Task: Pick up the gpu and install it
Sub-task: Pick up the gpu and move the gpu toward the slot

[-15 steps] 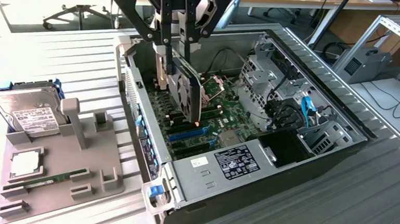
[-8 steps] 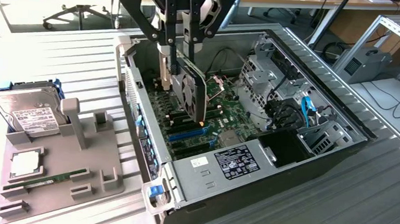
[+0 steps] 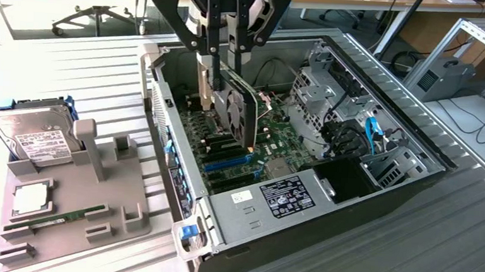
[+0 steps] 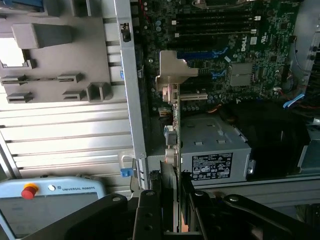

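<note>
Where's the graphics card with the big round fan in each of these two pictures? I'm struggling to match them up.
Exterior view: the graphics card hangs upright from the gripper above the open computer case, near the picture's centre.
Wrist view: the graphics card shows edge-on, a thin strip over the motherboard, beside the grey power supply.
Shared landmark: the black-and-white label on the power supply.

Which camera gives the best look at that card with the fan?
The exterior view: the gpu shows its round fan face, upright above the case. The wrist view shows it edge-on, with its silver bracket.
</note>
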Motion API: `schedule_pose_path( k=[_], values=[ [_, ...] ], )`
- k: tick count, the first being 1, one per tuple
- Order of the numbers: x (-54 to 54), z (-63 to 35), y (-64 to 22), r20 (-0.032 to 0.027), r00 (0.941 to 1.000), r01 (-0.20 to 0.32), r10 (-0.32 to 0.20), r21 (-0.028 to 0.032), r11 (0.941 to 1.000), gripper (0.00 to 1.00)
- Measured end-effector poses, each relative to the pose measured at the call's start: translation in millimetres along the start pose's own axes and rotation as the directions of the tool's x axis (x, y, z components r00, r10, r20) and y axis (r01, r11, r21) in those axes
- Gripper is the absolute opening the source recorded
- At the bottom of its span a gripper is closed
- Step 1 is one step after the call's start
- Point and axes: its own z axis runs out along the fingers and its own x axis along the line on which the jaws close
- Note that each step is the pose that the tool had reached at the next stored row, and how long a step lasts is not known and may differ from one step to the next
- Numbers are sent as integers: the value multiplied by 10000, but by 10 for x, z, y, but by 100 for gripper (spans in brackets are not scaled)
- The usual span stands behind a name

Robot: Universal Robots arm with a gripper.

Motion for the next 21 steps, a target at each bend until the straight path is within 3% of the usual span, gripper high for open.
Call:
schedule_pose_path(
  k=[18,19,21],
  values=[
    [-121,6,9,24,10000,8,-9,336,9994,26],
    [-142,6,11,28,10000,10,-11,393,9992,26],
    [-161,7,13,31,10000,11,-12,449,9990,26]
  ],
)
